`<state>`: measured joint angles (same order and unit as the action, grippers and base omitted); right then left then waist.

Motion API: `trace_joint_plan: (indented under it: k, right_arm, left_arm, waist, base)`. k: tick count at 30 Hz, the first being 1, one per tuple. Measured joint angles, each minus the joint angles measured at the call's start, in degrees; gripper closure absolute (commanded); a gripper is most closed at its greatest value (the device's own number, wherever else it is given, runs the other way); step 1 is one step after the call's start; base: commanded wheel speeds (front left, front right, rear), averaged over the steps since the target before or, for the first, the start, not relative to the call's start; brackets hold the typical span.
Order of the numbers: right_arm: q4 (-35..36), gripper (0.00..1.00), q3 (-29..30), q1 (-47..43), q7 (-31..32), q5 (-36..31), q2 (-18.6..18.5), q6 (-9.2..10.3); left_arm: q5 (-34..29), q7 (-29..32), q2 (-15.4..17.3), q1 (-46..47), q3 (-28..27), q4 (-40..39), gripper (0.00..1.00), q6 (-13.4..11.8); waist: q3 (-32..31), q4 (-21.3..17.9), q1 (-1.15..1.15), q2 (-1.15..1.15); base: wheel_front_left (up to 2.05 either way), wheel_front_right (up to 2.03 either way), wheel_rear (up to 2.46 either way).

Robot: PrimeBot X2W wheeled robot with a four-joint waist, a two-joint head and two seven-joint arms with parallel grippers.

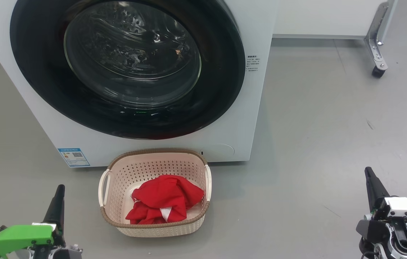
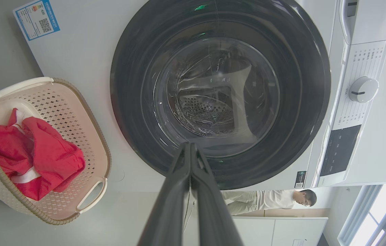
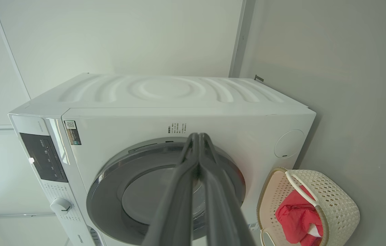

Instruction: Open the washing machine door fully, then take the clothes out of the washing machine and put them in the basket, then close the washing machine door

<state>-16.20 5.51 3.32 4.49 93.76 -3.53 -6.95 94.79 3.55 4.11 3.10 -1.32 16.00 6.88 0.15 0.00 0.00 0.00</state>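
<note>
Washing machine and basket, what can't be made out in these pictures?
- Drum interior: head view, reflections on the washing machine door blur it.
- Blue label print: head view, too small.
- Clothes count: head view, bunched in the basket.
- Door centre: right wrist view, right tool covers it.

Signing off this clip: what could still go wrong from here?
The washing machine door looks shut, but latching can't be confirmed; it might swing open. The basket holding the clothes sits on the floor ahead; rolling forward could hit it. A person stands nearby.
</note>
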Motion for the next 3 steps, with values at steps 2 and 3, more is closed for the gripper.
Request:
trace_joint_plan:
  k: [2, 3]
  right_arm:
    - [0.0, 1.0, 0.0, 0.0, 0.0, 0.0, 0.0, 0.0]
    - [0.0, 1.0, 0.0, 0.0, 0.0, 0.0, 0.0, 0.0]
  left_arm:
    - [0.0, 0.0, 0.0, 0.0, 0.0, 0.0, 1.0, 0.0]
    - [0.0, 0.0, 0.0, 0.0, 0.0, 0.0, 1.0, 0.0]
  waist:
    - [0.0, 0.0, 0.0, 0.0]
    - [0.0, 0.0, 0.0, 0.0]
  base:
    - [0.0, 0.0, 0.0]
    - [0.0, 0.0, 0.0]
